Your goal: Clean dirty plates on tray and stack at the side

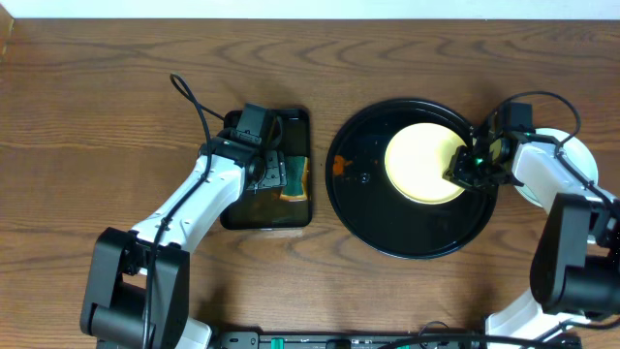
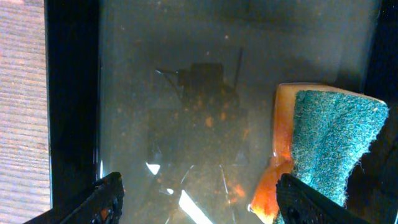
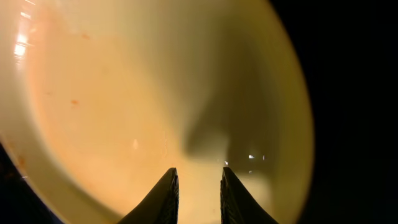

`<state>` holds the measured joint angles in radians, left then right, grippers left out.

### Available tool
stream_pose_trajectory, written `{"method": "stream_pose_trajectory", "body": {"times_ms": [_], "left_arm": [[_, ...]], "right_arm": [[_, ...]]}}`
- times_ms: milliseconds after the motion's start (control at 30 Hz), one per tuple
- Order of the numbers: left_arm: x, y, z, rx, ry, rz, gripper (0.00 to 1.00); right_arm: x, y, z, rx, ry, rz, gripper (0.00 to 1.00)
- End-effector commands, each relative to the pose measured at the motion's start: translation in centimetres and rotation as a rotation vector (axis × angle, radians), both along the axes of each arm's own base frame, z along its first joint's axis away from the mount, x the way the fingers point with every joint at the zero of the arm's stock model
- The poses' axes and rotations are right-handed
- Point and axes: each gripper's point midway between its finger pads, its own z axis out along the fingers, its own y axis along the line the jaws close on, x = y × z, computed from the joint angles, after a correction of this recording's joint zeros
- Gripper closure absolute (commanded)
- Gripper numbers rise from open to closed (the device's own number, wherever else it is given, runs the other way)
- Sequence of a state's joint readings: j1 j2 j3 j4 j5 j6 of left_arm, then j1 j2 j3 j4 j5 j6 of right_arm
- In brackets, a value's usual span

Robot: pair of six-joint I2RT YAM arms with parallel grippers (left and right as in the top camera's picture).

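A pale yellow plate lies on the large round black tray, right of its middle. My right gripper is at the plate's right edge. In the right wrist view the plate fills the frame with faint orange specks. The right gripper points at its inner surface, jaws a narrow gap apart, and only plate shows between them. My left gripper hangs wide open over the rectangular black tray. Another pale plate lies at the right, partly under my right arm.
A sponge, green scourer on orange foam, lies in the wet rectangular tray; my left gripper has its right finger in front of the sponge's edge. A small orange smear marks the round tray's left side. Brown wood table all around.
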<state>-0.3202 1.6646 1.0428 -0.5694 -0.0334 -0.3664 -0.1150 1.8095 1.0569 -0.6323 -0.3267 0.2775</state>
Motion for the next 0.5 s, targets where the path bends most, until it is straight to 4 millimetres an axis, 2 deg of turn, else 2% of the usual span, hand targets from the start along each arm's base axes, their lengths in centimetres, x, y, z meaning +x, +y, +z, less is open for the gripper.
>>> {"method": "stream_pose_trajectory", "body": {"times_ms": [0,67,167,233,467], "left_arm": [[0.3,0.3,0.2,0.014,-0.011,0.013,0.21],[0.3,0.3,0.2,0.014,-0.011,0.013,0.21],[0.3,0.3,0.2,0.014,-0.011,0.013,0.21],[0.3,0.3,0.2,0.014,-0.011,0.013,0.21],[0.3,0.3,0.2,0.014,-0.011,0.012,0.21]], "right_arm": [[1.1,-1.2,4.3,-0.065,-0.133,-0.013,0.78],[1.1,-2.2,5.7,-0.124,-0.163,-0.031,0.76],[0.5,-3.8,6.4,-0.218,-0.16,-0.058,0.7],[-0.4,-4.6,5.8,-0.262,-0.118,-0.067,0.69],[-1.8,-4.0,2.1,-0.227,-0.001,-0.055,0.71]]}}
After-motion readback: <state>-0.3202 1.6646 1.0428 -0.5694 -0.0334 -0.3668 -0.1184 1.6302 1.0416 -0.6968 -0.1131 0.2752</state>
